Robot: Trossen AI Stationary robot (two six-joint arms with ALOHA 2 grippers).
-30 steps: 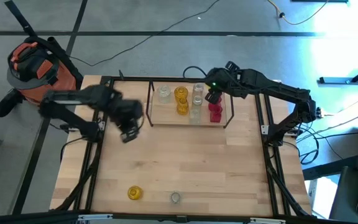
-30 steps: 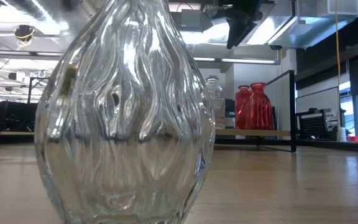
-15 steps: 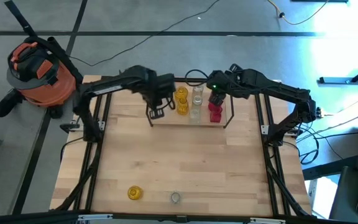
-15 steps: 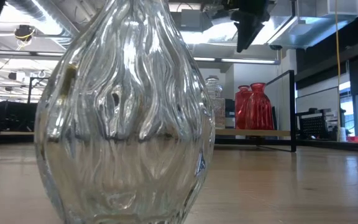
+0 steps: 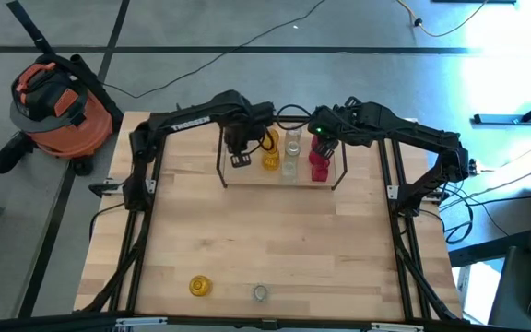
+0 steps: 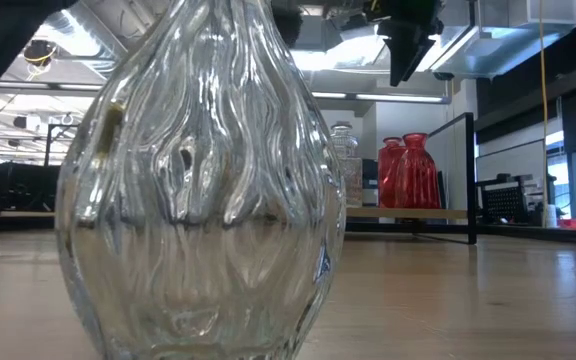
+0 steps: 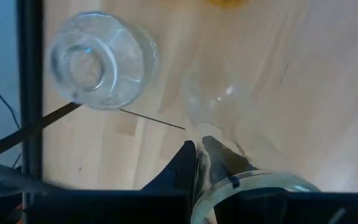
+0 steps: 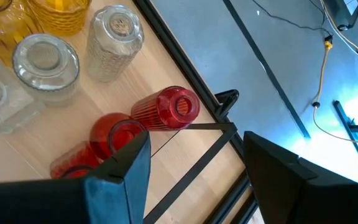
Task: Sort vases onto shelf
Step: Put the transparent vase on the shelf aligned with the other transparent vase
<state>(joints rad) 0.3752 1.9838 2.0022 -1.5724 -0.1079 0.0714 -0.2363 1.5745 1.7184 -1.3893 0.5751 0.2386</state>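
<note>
The shelf (image 5: 264, 177) stands at the table's far middle. On it are yellow vases (image 5: 270, 148), clear ones (image 5: 291, 152) and red ones (image 5: 318, 166). My left gripper (image 5: 241, 155) hangs over the shelf's left end, pointing down. It is shut on a clear vase (image 7: 210, 109), beside a clear jar (image 7: 98, 62) standing on the board. My right gripper (image 8: 197, 174) is open above the red vases (image 8: 166, 111) and touches nothing. A yellow vase (image 5: 199, 286) and a clear vase (image 5: 260, 293) stand near the table's near edge. My left gripper pinches the clear vase's rim (image 7: 199, 167) from above. One finger (image 7: 222, 163) looks to be inside the mouth and the other outside. The vase hangs upright below the fingers, over the shelf board (image 7: 303, 93). I cannot tell whether its base touches the board.
The near clear vase (image 6: 198, 180) fills most of the low view and hides the shelf's left part. Black rails (image 5: 141, 231) run along both table sides. An orange vacuum (image 5: 58, 101) sits on the floor at the left. Bare wood lies between the shelf and the near vases.
My left gripper has swung from the table's left side toward the far edge and to the right. It now hangs a little lower, over the shelf's left end, and has stayed shut. My right gripper has tipped slightly above the red vases.
</note>
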